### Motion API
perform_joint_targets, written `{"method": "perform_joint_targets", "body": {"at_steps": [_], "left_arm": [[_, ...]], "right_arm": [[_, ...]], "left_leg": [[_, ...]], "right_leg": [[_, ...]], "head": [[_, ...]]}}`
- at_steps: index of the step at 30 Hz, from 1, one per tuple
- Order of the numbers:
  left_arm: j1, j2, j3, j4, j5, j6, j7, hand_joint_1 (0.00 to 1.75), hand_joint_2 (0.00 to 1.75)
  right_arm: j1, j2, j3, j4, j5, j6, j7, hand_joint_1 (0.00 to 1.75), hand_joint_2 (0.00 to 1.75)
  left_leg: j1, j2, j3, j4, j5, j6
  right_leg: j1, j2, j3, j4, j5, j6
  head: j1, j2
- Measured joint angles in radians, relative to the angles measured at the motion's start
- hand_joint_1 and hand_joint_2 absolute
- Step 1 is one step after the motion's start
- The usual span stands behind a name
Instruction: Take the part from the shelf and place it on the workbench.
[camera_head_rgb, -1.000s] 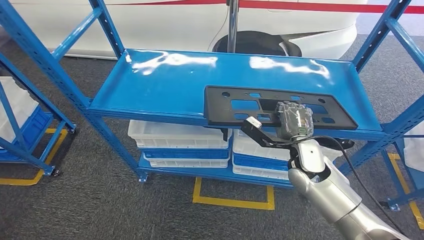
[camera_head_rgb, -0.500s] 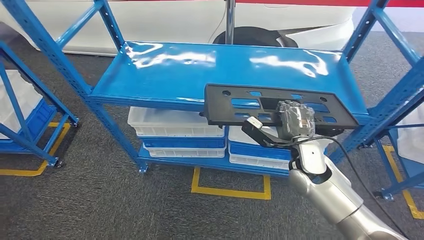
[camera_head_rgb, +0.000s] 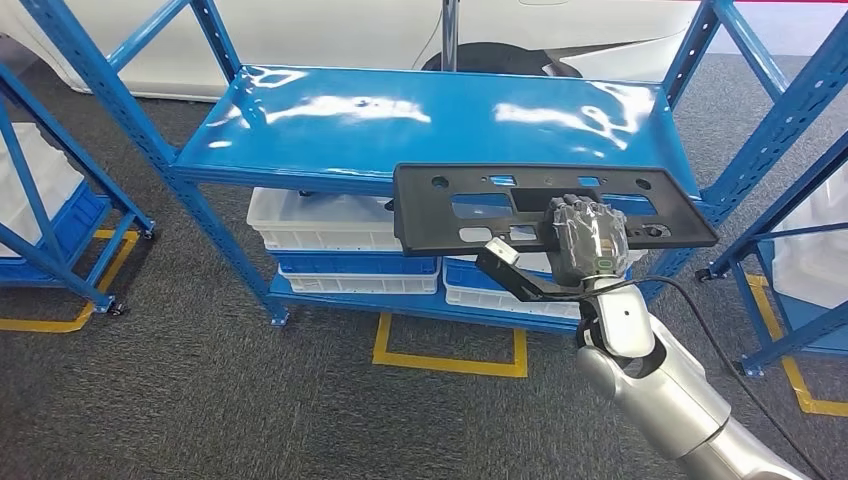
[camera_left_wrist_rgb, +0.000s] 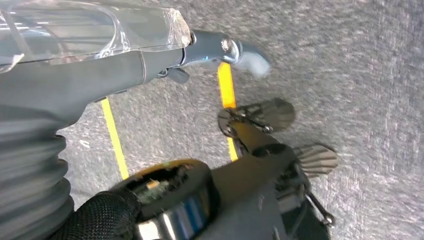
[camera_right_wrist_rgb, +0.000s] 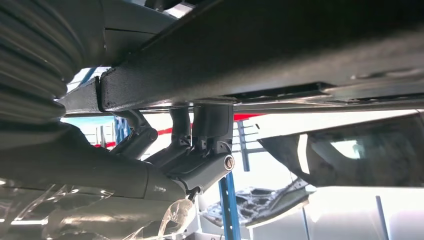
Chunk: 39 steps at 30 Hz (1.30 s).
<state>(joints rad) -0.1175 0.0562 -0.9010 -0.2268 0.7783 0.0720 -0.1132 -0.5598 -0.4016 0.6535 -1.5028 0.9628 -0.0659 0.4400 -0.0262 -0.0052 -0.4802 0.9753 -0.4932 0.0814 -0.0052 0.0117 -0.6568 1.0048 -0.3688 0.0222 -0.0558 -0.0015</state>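
The blue shelf (camera_head_rgb: 330, 125) is taking up most of the head view, w/ white bins (camera_head_rgb: 320, 225) sitting on its lower level. The part (camera_head_rgb: 480, 205), a long flat black plate w/ cut-out slots and small holes, is hanging out past the shelf's front edge, roughly level, and looks clear of the deck. The right robot hand (camera_head_rgb: 588, 240) is clamping it near the middle, a little right of centre, fingers over the top face and thumb beneath, per the right wrist view (camera_right_wrist_rgb: 210, 125). The left robot hand (camera_left_wrist_rgb: 150, 55) is hanging toward the floor; it's spread open. Risks, as I judge them: the hold is slightly off-centre, so the longer free end may be levering down and could twist out; swinging away, that end could clip a shelf upright. No worktop visible.
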Motion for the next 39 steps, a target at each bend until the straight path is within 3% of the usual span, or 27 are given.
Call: {"method": "perform_joint_targets", "body": {"at_steps": [2, 3, 4, 6, 7, 8, 9, 10, 11, 12, 13, 15, 17, 18, 19, 21, 22, 23, 24, 25, 27, 29, 30, 33, 35, 37, 39], "left_arm": [[0.002, -0.001, 0.000, 0.000, 0.000, 0.000, 0.000, 0.00, 1.75], [0.002, -0.002, 0.000, 0.000, 0.001, 0.000, -0.001, 0.00, 1.75], [0.001, -0.003, 0.000, 0.000, 0.001, 0.000, -0.002, 0.00, 1.75], [0.000, -0.004, 0.000, 0.000, 0.002, 0.000, -0.003, 0.00, 1.75], [-0.001, -0.004, 0.000, 0.000, 0.002, 0.000, -0.004, 0.00, 1.75], [-0.001, -0.004, 0.000, 0.000, 0.002, 0.000, -0.005, 0.00, 1.75], [-0.002, -0.004, 0.000, 0.000, 0.003, 0.000, -0.005, 0.00, 1.75], [-0.003, -0.004, 0.000, 0.000, 0.003, 0.000, -0.006, 0.00, 1.75], [-0.004, -0.004, 0.000, 0.000, 0.004, 0.000, -0.006, 0.00, 1.75], [-0.006, -0.002, 0.001, 0.000, 0.005, 0.000, -0.006, 0.00, 1.75], [-0.008, -0.001, 0.002, 0.000, 0.005, 0.000, -0.006, 0.00, 1.75], [-0.009, 0.000, 0.003, 0.000, 0.007, 0.000, -0.007, 0.00, 1.75], [-0.006, -0.001, 0.004, 0.000, 0.009, 0.000, -0.007, 0.00, 1.75], [-0.005, -0.001, 0.004, 0.000, 0.010, 0.000, -0.007, 0.00, 1.75], [-0.005, -0.001, 0.005, 0.000, 0.011, 0.000, -0.007, 0.00, 1.75], [-0.008, -0.001, 0.006, 0.000, 0.012, 0.000, -0.008, 0.00, 1.75], [-0.010, -0.001, 0.006, 0.000, 0.012, 0.000, -0.008, 0.00, 1.75], [-0.013, -0.002, 0.006, 0.000, 0.012, 0.000, -0.008, 0.00, 1.75], [-0.014, -0.002, 0.006, 0.000, 0.012, 0.000, -0.008, 0.00, 1.75], [-0.015, -0.002, 0.006, 0.000, 0.012, 0.000, -0.008, 0.00, 1.75], [-0.013, -0.002, 0.006, 0.000, 0.010, 0.000, -0.007, 0.00, 1.75], [-0.007, -0.003, 0.005, 0.000, 0.008, 0.000, -0.006, 0.00, 1.75], [-0.004, -0.003, 0.005, 0.000, 0.008, 0.001, -0.006, 0.00, 1.75], [-0.001, -0.004, 0.005, 0.001, 0.009, 0.001, -0.005, 0.00, 1.75], [-0.002, -0.005, 0.005, 0.001, 0.009, 0.001, -0.005, 0.00, 1.75], [-0.002, -0.005, 0.005, 0.001, 0.009, 0.001, -0.005, 0.00, 1.75], [-0.002, -0.005, 0.006, 0.001, 0.009, 0.001, -0.005, 0.00, 1.75]], "right_arm": [[0.004, 0.000, 0.000, -0.012, -0.003, -0.004, -0.006, 1.75, 1.75], [0.006, 0.000, 0.000, -0.019, -0.008, -0.008, -0.011, 1.75, 1.75], [0.008, 0.000, 0.000, -0.024, -0.016, -0.013, -0.017, 1.75, 1.75], [0.012, -0.001, -0.001, -0.034, -0.041, -0.024, -0.030, 1.75, 1.75], [0.016, -0.001, -0.002, -0.039, -0.057, -0.028, -0.036, 1.75, 1.75], [0.022, -0.002, -0.003, -0.043, -0.073, -0.032, -0.041, 1.75, 1.75], [0.028, -0.002, -0.005, -0.046, -0.088, -0.035, -0.046, 1.75, 1.75], [0.033, -0.002, -0.007, -0.049, -0.100, -0.038, -0.049, 1.75, 1.75], [0.036, -0.003, -0.011, -0.052, -0.112, -0.041, -0.052, 1.75, 1.75], [0.038, -0.003, -0.015, -0.055, -0.121, -0.044, -0.054, 1.75, 1.75], [0.039, -0.003, -0.019, -0.059, -0.128, -0.048, -0.057, 1.75, 1.75], [0.043, -0.003, -0.027, -0.064, -0.146, -0.056, -0.067, 1.75, 1.75], [0.049, -0.003, -0.030, -0.067, -0.168, -0.065, -0.081, 1.75, 1.75], [0.051, -0.003, -0.032, -0.067, -0.178, -0.069, -0.087, 1.75, 1.75], [0.052, -0.004, -0.035, -0.068, -0.186, -0.072, -0.092, 1.75, 1.75], [0.052, -0.004, -0.042, -0.068, -0.199, -0.075, -0.102, 1.75, 1.75], [0.052, -0.005, -0.044, -0.068, -0.205, -0.076, -0.107, 1.75, 1.75], [0.051, -0.005, -0.045, -0.068, -0.211, -0.076, -0.113, 1.75, 1.75], [0.050, -0.006, -0.046, -0.068, -0.216, -0.077, -0.117, 1.75, 1.75], [0.049, -0.006, -0.047, -0.068, -0.218, -0.077, -0.119, 1.75, 1.75], [0.044, -0.006, -0.050, -0.068, -0.220, -0.077, -0.120, 1.75, 1.75], [0.038, -0.008, -0.055, -0.068, -0.220, -0.078, -0.119, 1.75, 1.75], [0.035, -0.010, -0.057, -0.068, -0.221, -0.078, -0.118, 1.75, 1.75], [0.032, -0.015, -0.061, -0.068, -0.223, -0.080, -0.115, 1.75, 1.75], [0.031, -0.019, -0.063, -0.068, -0.227, -0.080, -0.113, 1.75, 1.75], [0.030, -0.022, -0.063, -0.067, -0.230, -0.081, -0.111, 1.75, 1.75], [0.032, -0.023, -0.063, -0.066, -0.231, -0.081, -0.109, 1.75, 1.75]], "left_leg": [[0.001, 0.001, -0.007, -0.019, 0.022, -0.005], [0.004, 0.003, -0.012, -0.029, 0.036, -0.006], [0.009, 0.005, -0.020, -0.038, 0.051, -0.006], [0.016, 0.006, -0.043, -0.044, 0.078, -0.008], [0.018, 0.006, -0.057, -0.043, 0.089, -0.009], [0.021, 0.007, -0.071, -0.042, 0.100, -0.013], [0.025, 0.007, -0.085, -0.040, 0.111, -0.018], [0.030, 0.007, -0.100, -0.035, 0.119, -0.024], [0.034, 0.007, -0.115, -0.027, 0.126, -0.031], [0.036, 0.007, -0.131, -0.015, 0.131, -0.038], [0.036, 0.006, -0.146, -0.002, 0.135, -0.046], [0.034, 0.004, -0.168, 0.014, 0.149, -0.056], [0.039, 0.003, -0.183, 0.015, 0.162, -0.063], [0.042, 0.003, -0.192, 0.027, 0.146, -0.066], [0.044, 0.003, -0.205, 0.059, 0.110, -0.070], [0.045, 0.003, -0.238, 0.182, 0.007, -0.075], [0.045, 0.003, -0.251, 0.250, -0.031, -0.076], [0.045, 0.003, -0.253, 0.297, -0.047, -0.074], [0.044, 0.003, -0.239, 0.312, -0.039, -0.070], [0.042, 0.004, -0.209, 0.290, -0.016, -0.064], [0.033, 0.021, -0.110, 0.164, 0.019, -0.047], [0.020, 0.042, -0.031, 0.036, 0.007, -0.035], [0.015, 0.045, -0.016, 0.003, -0.003, -0.033], [0.016, 0.023, -0.022, -0.024, 0.023, -0.027], [0.020, 0.008, -0.030, -0.037, 0.049, -0.017], [0.018, -0.009, -0.045, -0.038, 0.064, -0.010], [0.016, -0.028, -0.059, -0.035, 0.075, -0.011]], "right_leg": [[-0.004, 0.000, -0.004, -0.006, 0.011, 0.011], [-0.004, 0.000, -0.011, 0.003, -0.004, 0.016], [-0.003, -0.001, -0.022, 0.029, -0.039, 0.022], [-0.006, -0.001, -0.050, 0.139, -0.141, 0.031], [-0.009, -0.002, -0.062, 0.204, -0.176, 0.036], [-0.013, -0.002, -0.065, 0.255, -0.185, 0.043], [-0.018, -0.003, -0.054, 0.277, -0.169, 0.050], [-0.025, -0.004, -0.026, 0.261, -0.140, 0.059], [-0.033, -0.005, 0.020, 0.212, -0.115, 0.071], [-0.039, -0.006, 0.073, 0.144, -0.109, 0.083], [-0.042, -0.005, 0.115, 0.080, -0.118, 0.085], [-0.039, -0.003, 0.147, 0.012, -0.145, 0.069], [-0.036, -0.005, 0.128, 0.008, -0.135, 0.038], [-0.035, -0.007, 0.116, 0.009, -0.125, 0.026], [-0.035, -0.009, 0.104, 0.009, -0.114, 0.016], [-0.033, -0.009, 0.078, 0.009, -0.093, 0.007], [-0.031, -0.009, 0.065, 0.009, -0.082, 0.005], [-0.030, -0.009, 0.052, 0.009, -0.073, 0.004], [-0.028, -0.009, 0.040, 0.009, -0.065, 0.004], [-0.026, -0.010, 0.028, 0.009, -0.056, 0.004], [-0.024, -0.015, 0.012, 0.009, -0.041, 0.006], [-0.023, -0.023, 0.006, 0.007, -0.027, 0.015], [-0.024, -0.030, 0.005, 0.004, -0.021, 0.022], [-0.025, -0.044, -0.006, 0.014, -0.020, 0.040], [-0.021, -0.031, -0.042, 0.098, -0.080, 0.042], [-0.018, -0.017, -0.087, 0.226, -0.155, 0.042], [-0.017, -0.012, -0.085, 0.269, -0.169, 0.042]], "head": [[-0.002, 0.000], [-0.003, 0.000], [-0.003, 0.000], [-0.002, 0.000], [-0.001, 0.000], [-0.001, 0.000], [-0.001, 0.000], [-0.001, 0.000], [-0.001, 0.000], [0.000, 0.000], [0.000, 0.000], [-0.001, 0.000], [-0.004, 0.000], [-0.004, 0.000], [-0.005, 0.000], [-0.007, 0.000], [-0.007, 0.000], [-0.008, 0.000], [-0.008, 0.000], [-0.008, 0.000], [-0.008, 0.000], [-0.010, 0.000], [-0.010, 0.000], [-0.010, 0.000], [-0.009, 0.000], [-0.008, 0.000], [-0.007, 0.000]]}}
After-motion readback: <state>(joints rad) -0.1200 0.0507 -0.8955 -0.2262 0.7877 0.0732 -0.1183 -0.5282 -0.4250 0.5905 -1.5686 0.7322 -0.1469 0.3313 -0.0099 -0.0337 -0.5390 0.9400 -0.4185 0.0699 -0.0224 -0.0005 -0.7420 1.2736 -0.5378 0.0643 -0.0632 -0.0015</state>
